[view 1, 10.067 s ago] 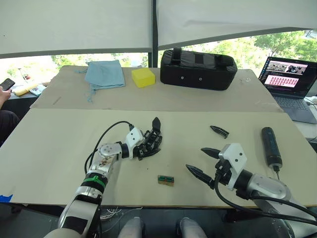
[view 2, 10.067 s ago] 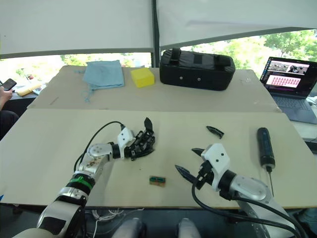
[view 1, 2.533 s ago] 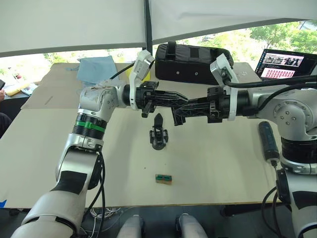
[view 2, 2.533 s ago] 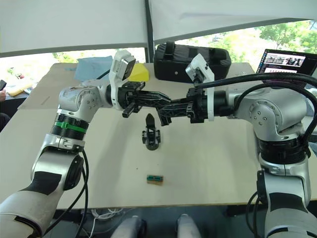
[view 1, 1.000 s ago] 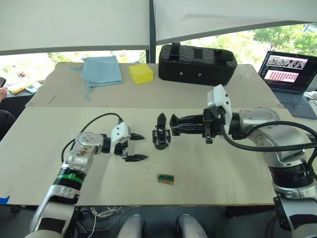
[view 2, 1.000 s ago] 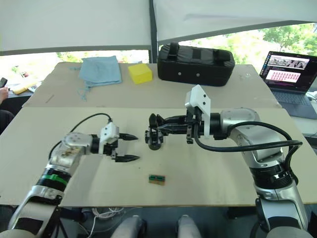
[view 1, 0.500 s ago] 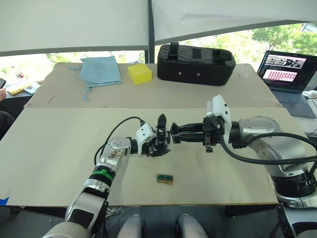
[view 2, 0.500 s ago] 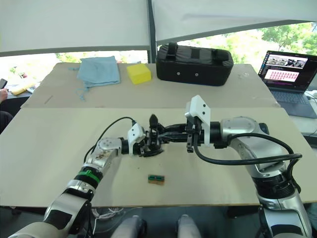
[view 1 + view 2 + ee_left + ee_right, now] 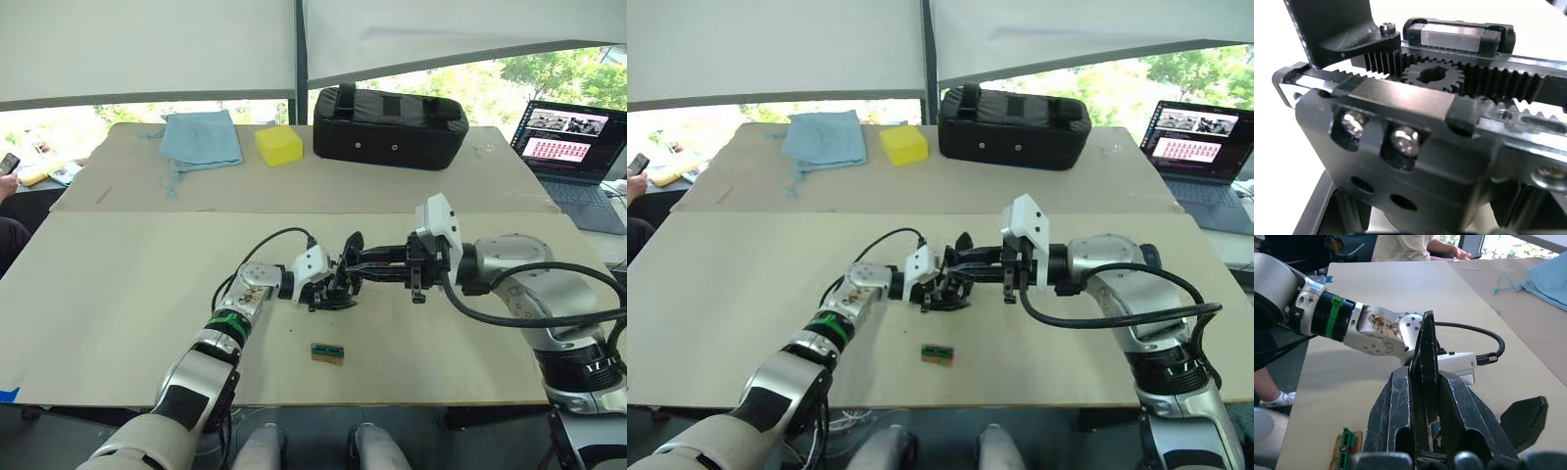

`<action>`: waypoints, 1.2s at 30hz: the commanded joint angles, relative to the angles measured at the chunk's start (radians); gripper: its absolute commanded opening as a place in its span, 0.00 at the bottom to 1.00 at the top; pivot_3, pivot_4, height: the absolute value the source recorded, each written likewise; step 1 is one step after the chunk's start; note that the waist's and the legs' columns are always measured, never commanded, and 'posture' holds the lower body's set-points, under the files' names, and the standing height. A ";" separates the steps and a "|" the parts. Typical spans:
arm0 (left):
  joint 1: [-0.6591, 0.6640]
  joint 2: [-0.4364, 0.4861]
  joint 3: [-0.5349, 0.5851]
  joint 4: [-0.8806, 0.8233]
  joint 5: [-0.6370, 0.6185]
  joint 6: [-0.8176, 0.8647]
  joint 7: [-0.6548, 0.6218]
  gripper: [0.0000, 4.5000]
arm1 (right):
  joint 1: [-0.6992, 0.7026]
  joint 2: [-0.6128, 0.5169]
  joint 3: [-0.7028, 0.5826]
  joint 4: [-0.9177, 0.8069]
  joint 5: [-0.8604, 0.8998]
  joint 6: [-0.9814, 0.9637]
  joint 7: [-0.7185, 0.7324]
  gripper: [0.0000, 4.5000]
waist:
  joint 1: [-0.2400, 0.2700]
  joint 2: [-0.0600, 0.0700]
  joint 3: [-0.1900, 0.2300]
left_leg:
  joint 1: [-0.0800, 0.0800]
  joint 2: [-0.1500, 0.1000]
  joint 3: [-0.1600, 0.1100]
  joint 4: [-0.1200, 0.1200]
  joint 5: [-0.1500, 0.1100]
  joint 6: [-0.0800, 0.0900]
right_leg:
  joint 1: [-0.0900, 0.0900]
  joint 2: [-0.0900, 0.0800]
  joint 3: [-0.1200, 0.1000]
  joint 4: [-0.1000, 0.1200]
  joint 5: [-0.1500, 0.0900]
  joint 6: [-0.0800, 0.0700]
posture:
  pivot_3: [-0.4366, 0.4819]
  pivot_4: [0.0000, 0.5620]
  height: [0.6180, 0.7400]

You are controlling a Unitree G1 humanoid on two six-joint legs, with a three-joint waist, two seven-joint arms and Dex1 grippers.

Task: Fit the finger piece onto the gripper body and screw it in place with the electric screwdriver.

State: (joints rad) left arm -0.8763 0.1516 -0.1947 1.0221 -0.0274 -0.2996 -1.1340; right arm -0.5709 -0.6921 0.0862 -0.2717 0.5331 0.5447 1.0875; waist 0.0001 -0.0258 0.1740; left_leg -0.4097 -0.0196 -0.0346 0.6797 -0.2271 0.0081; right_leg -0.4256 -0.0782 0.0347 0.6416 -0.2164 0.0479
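Note:
The gripper body, a chunky black mechanism with a toothed rack and gear, sits mid-table, tilted, with its pointed finger up. My left gripper is shut around it from the left. From the right, my right gripper reaches in level, shut on the finger piece, a thin black leaf-shaped part held on edge between its fingers, tip toward the body. The tip is very near the body; I cannot tell whether they touch. The electric screwdriver is hidden behind my right arm.
A small green connector block lies near the table's front edge. At the back are a large black case, a yellow block and a blue cloth. A laptop stands far right. A person's hand holding a phone is far left.
A second ago my left gripper stood open to the left of the body. It has since closed on the body and shifted it slightly right, toward the finger piece held in the right gripper.

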 commanded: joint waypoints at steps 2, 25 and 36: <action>0.008 0.029 0.025 -0.022 -0.003 0.005 0.014 0.66 | 0.006 0.003 -0.034 -0.034 0.016 -0.013 -0.010 0.08 | -0.005 0.000 0.000 | 0.000 0.000 0.000 0.000 0.000 0.000 | 0.000 0.000 0.000 0.000 0.000 0.000 | 0.48 0.27 1.00; -0.058 0.037 0.026 0.065 0.023 -0.064 -0.077 1.00 | 0.015 0.009 -0.029 -0.052 0.022 -0.002 -0.022 0.08 | -0.012 0.000 0.000 | 0.000 0.000 0.000 0.000 0.000 0.000 | 0.000 0.000 0.000 0.000 0.000 0.000 | 0.48 0.27 1.00; -0.031 0.016 0.058 0.037 -0.010 -0.056 -0.081 0.52 | 0.027 0.045 -0.015 -0.029 0.013 -0.021 -0.035 0.08 | -0.012 0.000 0.000 | 0.000 0.000 0.000 0.000 0.000 0.000 | 0.000 0.000 0.000 0.000 0.000 0.000 | 0.48 0.27 1.00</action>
State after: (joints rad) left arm -0.9074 0.1874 -0.1630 1.1136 -0.0007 -0.3607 -1.2200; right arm -0.5441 -0.6570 0.0844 -0.2855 0.5337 0.5451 1.0572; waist -0.0116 -0.0258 0.1740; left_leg -0.4098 -0.0195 -0.0349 0.6796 -0.2271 0.0081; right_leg -0.4256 -0.0781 0.0347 0.6416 -0.2164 0.0479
